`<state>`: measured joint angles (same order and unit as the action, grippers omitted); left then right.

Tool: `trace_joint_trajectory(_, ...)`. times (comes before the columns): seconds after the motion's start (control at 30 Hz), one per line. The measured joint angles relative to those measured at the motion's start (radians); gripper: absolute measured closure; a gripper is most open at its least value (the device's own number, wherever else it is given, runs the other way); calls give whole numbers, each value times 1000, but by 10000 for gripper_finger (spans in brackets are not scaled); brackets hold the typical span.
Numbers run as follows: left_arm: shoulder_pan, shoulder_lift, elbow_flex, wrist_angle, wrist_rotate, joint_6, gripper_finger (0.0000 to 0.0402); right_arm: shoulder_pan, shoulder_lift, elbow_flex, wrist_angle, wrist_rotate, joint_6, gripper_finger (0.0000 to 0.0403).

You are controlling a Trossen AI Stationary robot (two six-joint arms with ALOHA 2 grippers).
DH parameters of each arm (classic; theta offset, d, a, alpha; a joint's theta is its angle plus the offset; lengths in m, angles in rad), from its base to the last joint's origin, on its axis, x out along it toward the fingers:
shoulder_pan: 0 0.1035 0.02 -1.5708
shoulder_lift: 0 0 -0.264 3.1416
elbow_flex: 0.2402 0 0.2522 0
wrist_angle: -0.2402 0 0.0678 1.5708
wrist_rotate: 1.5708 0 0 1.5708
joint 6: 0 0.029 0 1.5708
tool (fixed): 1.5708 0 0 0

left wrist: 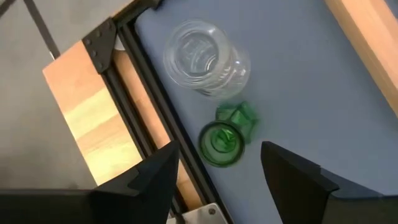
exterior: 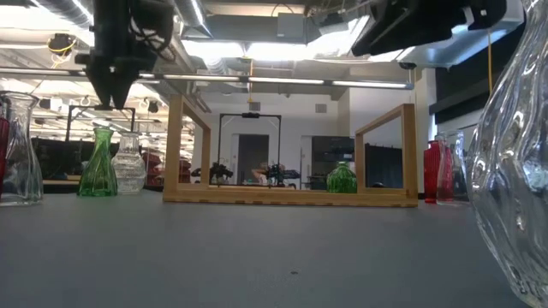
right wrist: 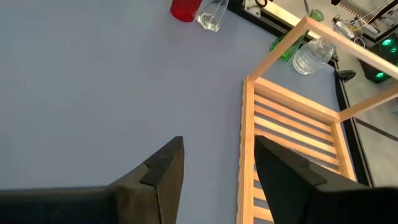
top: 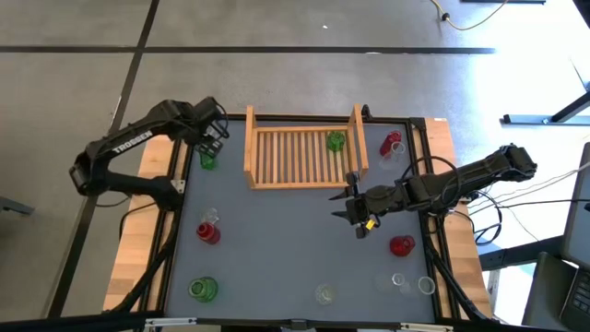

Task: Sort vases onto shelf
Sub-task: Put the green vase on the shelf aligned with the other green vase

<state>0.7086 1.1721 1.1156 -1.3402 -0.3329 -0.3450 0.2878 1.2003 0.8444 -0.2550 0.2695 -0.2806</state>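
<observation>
Robotics lab, exposed ceiling ducts (exterior: pixel 291 26), floor cables (top: pixel 479 11)

We see a grey-blue worktop (top: pixel 277 240), a pale wooden slatted shelf (top: pixel 304 155) holding one green vase (top: pixel 336 141) — elsewhere red vases (top: pixel 401 245), green ones (top: pixel 203 289) and clear ones (left wrist: pixel 204 57) — and dark claws (top: pixel 354 207).

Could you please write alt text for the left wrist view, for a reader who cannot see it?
The left tool hangs open directly above a small green vase standing on the grey table. A clear vase stands right beside the green one, near the table's black edge rail, and the wooden shelf shows at one corner.
</observation>
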Motion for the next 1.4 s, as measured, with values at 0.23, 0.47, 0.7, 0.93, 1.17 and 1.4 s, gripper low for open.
trace_joint_trajectory(0.23, 47, 2, -22, 21, 46, 21, 179, 0, 0, -5, 16, 0, 7, 221)
trace_joint_trajectory(0.47, 49, 3, -97, 73, 74, 27, 179, 0, 0, -5, 18, 0, 9, 221)
trace_joint_trajectory(0.7, 82, 3, -153, 109, 59, 47, 179, 0, 0, -5, 17, -1, 10, 221)
trace_joint_trajectory(0.93, 105, 3, -155, 128, 66, 61, 179, 0, 0, -5, 19, -1, 10, 221)
trace_joint_trajectory(1.17, 108, 3, -223, 199, 78, 95, 179, 0, 0, -5, 12, -1, 11, 221)
trace_joint_trajectory(1.4, 108, 2, -225, 234, 70, 120, 182, 0, 0, -5, 15, -1, 11, 221)
